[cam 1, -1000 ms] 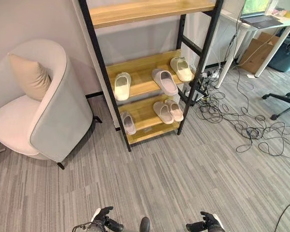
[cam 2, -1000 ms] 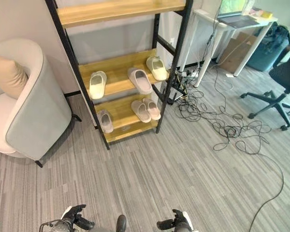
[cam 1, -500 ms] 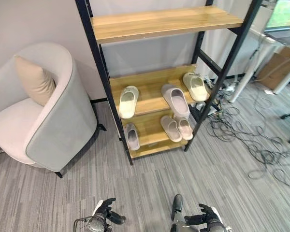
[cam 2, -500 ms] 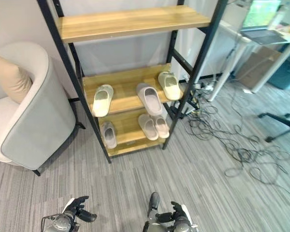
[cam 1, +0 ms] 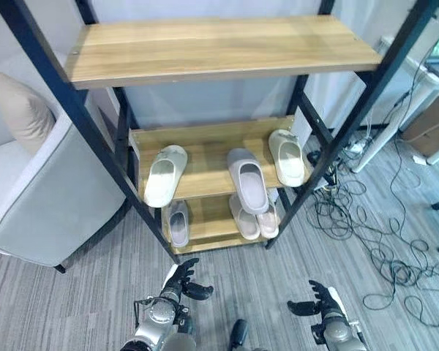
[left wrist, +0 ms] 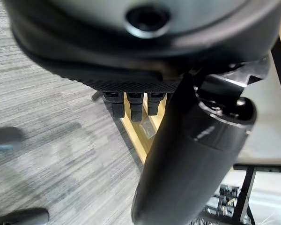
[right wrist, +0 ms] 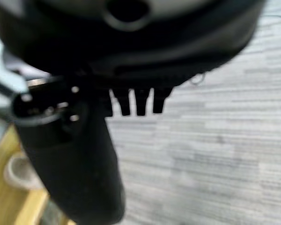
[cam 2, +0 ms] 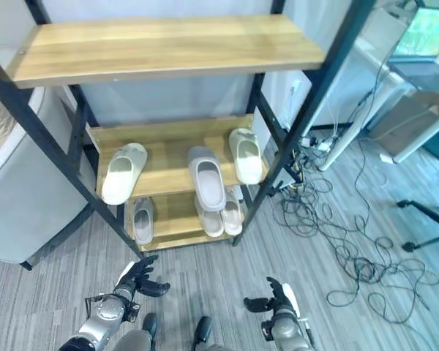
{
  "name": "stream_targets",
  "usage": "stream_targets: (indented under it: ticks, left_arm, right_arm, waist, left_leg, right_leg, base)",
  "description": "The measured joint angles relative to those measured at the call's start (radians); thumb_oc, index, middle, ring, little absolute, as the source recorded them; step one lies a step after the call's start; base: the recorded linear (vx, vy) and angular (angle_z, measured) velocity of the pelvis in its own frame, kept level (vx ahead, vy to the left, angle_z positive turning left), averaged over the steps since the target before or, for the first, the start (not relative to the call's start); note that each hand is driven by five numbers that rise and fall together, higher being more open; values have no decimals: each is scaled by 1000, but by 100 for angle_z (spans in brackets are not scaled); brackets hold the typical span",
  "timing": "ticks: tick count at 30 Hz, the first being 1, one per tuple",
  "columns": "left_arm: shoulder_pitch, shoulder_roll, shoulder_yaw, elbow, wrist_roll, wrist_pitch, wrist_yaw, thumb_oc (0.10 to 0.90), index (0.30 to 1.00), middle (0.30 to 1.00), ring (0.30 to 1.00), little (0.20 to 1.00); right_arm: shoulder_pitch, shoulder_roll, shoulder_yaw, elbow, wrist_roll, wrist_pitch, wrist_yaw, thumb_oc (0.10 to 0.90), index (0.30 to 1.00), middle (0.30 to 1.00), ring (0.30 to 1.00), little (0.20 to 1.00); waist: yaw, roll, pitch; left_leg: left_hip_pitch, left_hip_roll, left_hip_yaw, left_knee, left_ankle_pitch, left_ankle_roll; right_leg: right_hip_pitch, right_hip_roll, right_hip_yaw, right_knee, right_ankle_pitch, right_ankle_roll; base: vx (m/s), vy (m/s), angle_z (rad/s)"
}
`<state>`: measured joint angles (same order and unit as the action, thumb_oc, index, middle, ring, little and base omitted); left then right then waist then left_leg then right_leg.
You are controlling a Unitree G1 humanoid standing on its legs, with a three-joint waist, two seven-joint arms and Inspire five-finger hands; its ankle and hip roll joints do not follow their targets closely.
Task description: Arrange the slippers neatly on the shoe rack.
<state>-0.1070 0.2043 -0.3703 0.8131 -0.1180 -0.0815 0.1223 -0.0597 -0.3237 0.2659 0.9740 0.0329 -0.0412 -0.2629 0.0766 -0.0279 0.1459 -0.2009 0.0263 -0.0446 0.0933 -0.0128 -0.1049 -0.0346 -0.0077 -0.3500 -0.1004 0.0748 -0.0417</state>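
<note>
Down low, the left hand (cam 1: 177, 282) and the right hand (cam 1: 318, 300) hung over the grey carpet (cam 1: 73, 307) before the shoe rack (cam 1: 95, 153), fingers loosely spread, holding nothing. On the middle shelf (cam 1: 205, 142) lay a cream slipper (cam 1: 165, 164), a grey slipper (cam 1: 248, 170) jutting past the front edge, and another cream slipper (cam 1: 286, 156). On the bottom shelf (cam 1: 208, 219) sat a lone grey slipper (cam 1: 178, 223) and a pinkish pair (cam 1: 253, 217). An armchair (cam 1: 44, 197) stood left of the rack.
</note>
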Motion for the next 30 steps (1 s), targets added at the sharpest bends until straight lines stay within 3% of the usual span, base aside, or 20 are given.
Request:
stream_targets:
  ticks: [1, 3, 4, 7, 10, 12, 13, 14, 16, 19, 21, 24, 25, 26, 27, 28, 30]
  left_arm:
    - [15, 9, 0, -4, 0, 0, 0, 800, 900, 900, 900, 900]
    - [38, 24, 0, -7, 0, 1, 0, 800, 900, 900, 900, 900]
    - [66, 45, 0, -12, 0, 2, 0, 800, 900, 900, 900, 900]
    - [100, 63, 11, -15, -1, 5, -1, 800, 900, 900, 900, 900]
    - [95, 84, 23, -31, -7, 8, -3, 800, 900, 900, 900, 900]
    - [90, 99, 21, -46, -9, 7, -3, 800, 900, 900, 900, 900]
    - [84, 98, 16, -46, -9, 7, -4, 800, 900, 900, 900, 900]
    - [76, 103, 10, -42, -9, 7, -4, 800, 900, 900, 900, 900]
    - [58, 105, 10, -27, -9, 8, -3, 800, 900, 900, 900, 900]
    - [59, 105, 21, -6, -9, 9, -2, 800, 900, 900, 900, 900]
    - [63, 107, 22, 10, -9, 18, 1, 800, 900, 900, 900, 900]
    - [65, 108, 22, 7, -9, 18, 2, 800, 900, 900, 900, 900]
    - [65, 108, 25, 9, -9, 20, 5, 800, 900, 900, 900, 900]
    - [65, 97, 32, 6, -9, 19, 10, 800, 900, 900, 900, 900]
    - [66, 88, 33, 6, -9, 19, 7, 800, 900, 900, 900, 900]
    - [68, 74, 35, 12, -9, 17, 6, 800, 900, 900, 900, 900]
    - [27, 55, 30, 29, -9, 16, 7, 800, 900, 900, 900, 900]
  right_arm:
    - [5, 8, 1, 0, 0, 1, 5, 800, 900, 900, 900, 900]
    - [7, 23, 1, 0, -1, 1, 13, 800, 900, 900, 900, 900]
    - [10, 39, 1, -4, -2, -1, 20, 800, 900, 900, 900, 900]
    - [4, 41, 0, -14, -10, -2, 22, 800, 900, 900, 900, 900]
    - [-13, 38, 0, -15, -11, -4, 30, 800, 900, 900, 900, 900]
    - [-33, 36, 0, -15, -15, -4, 40, 800, 900, 900, 900, 900]
    - [-36, 32, 0, -15, -19, -5, 41, 800, 900, 900, 900, 900]
    - [-35, 37, -2, -23, -19, -6, 40, 800, 900, 900, 900, 900]
    - [-11, 47, 0, -26, -19, -4, 41, 800, 900, 900, 900, 900]
    - [-9, 63, 1, -23, -19, -4, 43, 800, 900, 900, 900, 900]
    - [-8, 76, 4, -22, -19, -4, 48, 800, 900, 900, 900, 900]
    - [-1, 80, 9, -21, -19, -3, 56, 800, 900, 900, 900, 900]
    - [2, 85, 10, -17, -20, -2, 61, 800, 900, 900, 900, 900]
    - [-6, 81, 8, -17, -21, -1, 61, 800, 900, 900, 900, 900]
    - [-23, 72, 10, -17, -22, 0, 62, 800, 900, 900, 900, 900]
    - [-37, 64, 11, -17, -22, 0, 61, 800, 900, 900, 900, 900]
    - [-42, 55, 10, -19, -22, 1, 60, 800, 900, 900, 900, 900]
  waist:
    - [14, 15, -6]
    - [19, 26, -12]
    - [21, 30, -15]
    - [26, 49, -25]
    - [27, 49, -25]
    - [35, 61, -19]
    - [36, 76, -12]
    - [27, 74, -14]
    - [16, 61, -16]
    - [19, 46, -21]
    - [20, 52, -18]
    - [19, 45, -19]
    - [31, 23, -20]
    - [38, 20, -18]
    - [41, 33, -19]
    - [43, 42, -19]
    - [25, 39, -20]
  left_leg:
    - [6, -3, 5, -29, 51, 33]
    - [32, -5, 4, -74, 94, 65]
    - [81, -28, 0, -120, 124, 94]
    - [139, -57, -8, -183, 139, 113]
    - [149, -73, -18, -183, 136, 117]
    - [165, -59, -21, -183, 128, 127]
    - [183, -45, -43, -183, 115, 148]
    - [184, -46, -67, -183, 106, 150]
    - [177, -60, -106, -183, 107, 139]
    - [177, -67, -121, -183, 96, 149]
    - [182, -67, -138, -183, 95, 137]
    - [183, -64, -161, -182, 94, 116]
    - [186, -70, -167, -175, 89, 85]
    - [162, -62, -164, -145, 69, 59]
    - [161, -37, -151, -143, 69, 47]
    - [145, -7, -126, -138, 87, 13]
    - [97, 25, -112, -98, 121, -37]
  right_leg:
    - [5, 2, 2, 0, -6, 12]
    - [17, -2, 5, 3, -17, 41]
    - [37, -24, 0, 11, -15, 59]
    - [67, -52, -3, 20, -28, 77]
    - [62, -78, 4, 72, -43, 101]
    - [6, -95, 34, 225, -70, 138]
    - [-63, -102, 60, 393, -100, 171]
    - [-109, -113, 100, 462, -148, 200]
    - [-113, -129, 124, 346, -157, 203]
    - [-113, -166, 120, 149, -78, 197]
    - [-110, -207, 141, 91, 2, 204]
    - [-69, -214, 170, 84, 91, 205]
    - [-16, -212, 147, 43, 102, 212]
    - [8, -201, 140, 8, 78, 192]
    - [8, -178, 134, 7, 60, 177]
    - [12, -143, 127, 7, 54, 168]
    - [20, -102, 104, 7, 40, 166]
  base:
    - [186, 54, 18]
    - [154, 94, 20]
    - [178, 117, 24]
    - [96, 63, 20]
    - [49, 63, 21]
    - [60, -20, 0]
    - [83, -111, 19]
    - [60, -147, 50]
    - [50, -145, 65]
    - [45, -193, 28]
    - [13, -243, 26]
    - [1, -242, 39]
    - [7, -186, 40]
    - [-34, -344, 30]
    - [-71, -318, 19]
    - [-113, -329, 37]
    - [-89, -215, 85]
